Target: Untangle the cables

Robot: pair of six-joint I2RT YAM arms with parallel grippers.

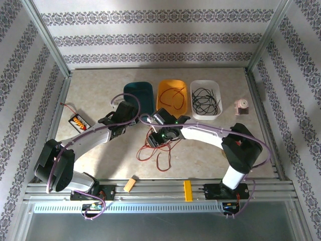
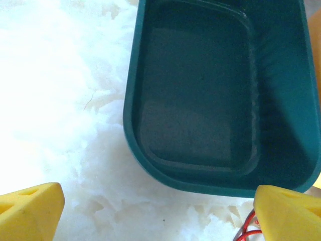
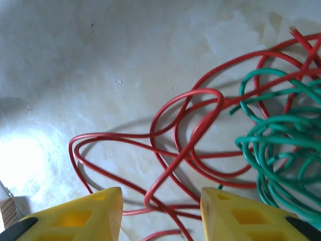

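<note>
Yellow fingertips (image 3: 75,216) of the right gripper (image 3: 160,213) stand partly apart and grip nothing. A loop of the thin flexible red cables (image 3: 190,125) runs through the gap between them unpinched, lying on the pale marbled desk (image 3: 100,60). Just past that gripper's right finger in the wrist view, a tangled bundle of thin green cables (image 3: 273,150) overlaps the red ones. The left gripper (image 2: 159,213) is spread wide and empty above the desk. Directly ahead of it sits a dark teal rounded plastic tub (image 2: 195,130), bare inside, and a bit of red cable shows beside its right finger. Seen from above, beyond the right gripper, an orange plastic tub (image 1: 173,82) holds a red strand. Further to that gripper's right, a white plastic tub (image 1: 205,117) holds coiled thin black cables (image 1: 205,100)
</note>
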